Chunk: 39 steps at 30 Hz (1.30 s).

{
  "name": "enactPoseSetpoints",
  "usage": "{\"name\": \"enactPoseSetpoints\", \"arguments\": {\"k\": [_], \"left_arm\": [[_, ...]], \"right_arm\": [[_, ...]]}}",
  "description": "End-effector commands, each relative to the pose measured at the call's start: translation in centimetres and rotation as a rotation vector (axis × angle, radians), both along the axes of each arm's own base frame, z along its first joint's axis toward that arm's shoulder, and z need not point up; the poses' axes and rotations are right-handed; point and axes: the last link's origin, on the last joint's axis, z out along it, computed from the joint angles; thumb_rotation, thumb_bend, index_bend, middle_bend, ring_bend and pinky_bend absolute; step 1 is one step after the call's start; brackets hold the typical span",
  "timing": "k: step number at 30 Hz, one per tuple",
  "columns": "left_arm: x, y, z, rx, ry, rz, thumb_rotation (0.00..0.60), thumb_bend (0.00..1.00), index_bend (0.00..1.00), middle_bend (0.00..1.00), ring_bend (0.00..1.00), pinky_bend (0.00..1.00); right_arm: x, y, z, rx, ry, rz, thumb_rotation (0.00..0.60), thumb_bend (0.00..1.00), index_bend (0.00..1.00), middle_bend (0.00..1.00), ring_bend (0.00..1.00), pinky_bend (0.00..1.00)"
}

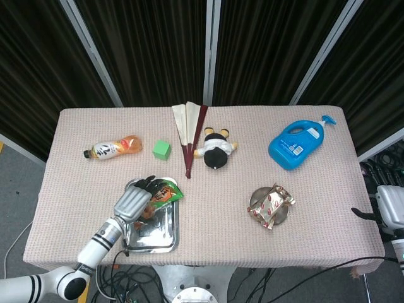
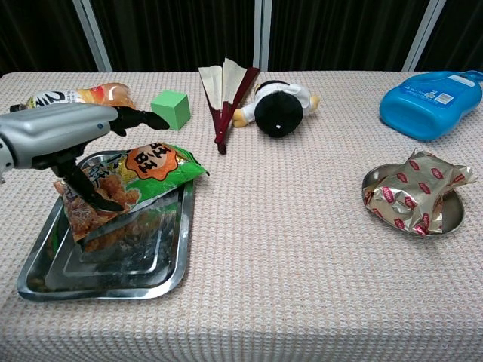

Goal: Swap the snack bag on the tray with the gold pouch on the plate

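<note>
Left robot hand (image 2: 64,139) hovers over the bag (image 2: 128,185) on the tray (image 2: 162,275), fingers spread, grasping nothing; set for pickup. Pouch (image 2: 415,192) far right of it. Right robot hand (image 1: 391,211): open and empty.
</note>
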Motion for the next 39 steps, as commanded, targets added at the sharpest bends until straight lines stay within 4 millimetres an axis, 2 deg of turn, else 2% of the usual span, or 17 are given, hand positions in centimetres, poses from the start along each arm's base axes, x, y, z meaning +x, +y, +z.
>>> {"name": "enactPoseSetpoints", "arguments": {"k": [1,6,9,14,18,23,30,34,39], "left_arm": [[-0.3,0.3,-0.6,0.005,0.013,0.029,0.6,0.02,0.1,0.07,0.02,0.18],[-0.4,0.2,-1.7,-0.031,0.024,0.052,0.6,0.02,0.1,0.09,0.03,0.19],[0.0,0.5,-2.1,-0.028,0.01,0.056,0.6,0.02,0.12,0.18,0.11,0.26],[0.4,1.1,-2.8,-0.017,-0.015,0.056,0.6,0.11,0.25,0.35,0.28,0.41],[0.6,1.5,-3.2,-0.006,-0.023,0.054,0.6,0.19,0.33,0.42,0.35,0.47],[1.9,2.1,-2.5,0.057,-0.079,0.004,0.6,0.28,0.45,0.53,0.45,0.58],[2.7,2.5,-2.3,0.079,-0.102,-0.042,0.6,0.32,0.56,0.63,0.56,0.69],[4.0,3.0,-1.8,0.103,-0.147,-0.078,0.6,0.33,0.58,0.65,0.58,0.71],[7.3,4.9,-0.5,0.129,-0.219,-0.127,0.6,0.33,0.58,0.65,0.58,0.71]], "right_arm": [[-0.2,0.0,0.0,0.004,-0.002,-0.002,0.6,0.0,0.0,0.0,0.0,0.0],[-0.5,-0.1,-0.4,0.015,-0.009,-0.008,0.6,0.01,0.0,0.0,0.0,0.0],[-0.5,-0.2,-0.5,0.017,-0.01,-0.012,0.6,0.01,0.0,0.0,0.0,0.0],[-0.8,-0.1,-0.3,0.015,-0.008,-0.027,0.6,0.04,0.0,0.0,0.0,0.0],[-1.0,0.0,-0.2,0.022,-0.01,-0.043,0.6,0.05,0.0,0.0,0.0,0.0],[-1.1,0.0,0.1,0.019,-0.014,-0.049,0.6,0.05,0.0,0.0,0.0,0.0],[-1.3,0.2,0.1,0.021,-0.026,-0.062,0.6,0.06,0.0,0.0,0.0,0.0],[-1.3,0.2,0.5,0.003,-0.043,-0.056,0.6,0.07,0.0,0.0,0.0,0.0],[-1.5,0.4,1.0,-0.032,-0.062,-0.04,0.6,0.07,0.0,0.0,0.0,0.0]]}}
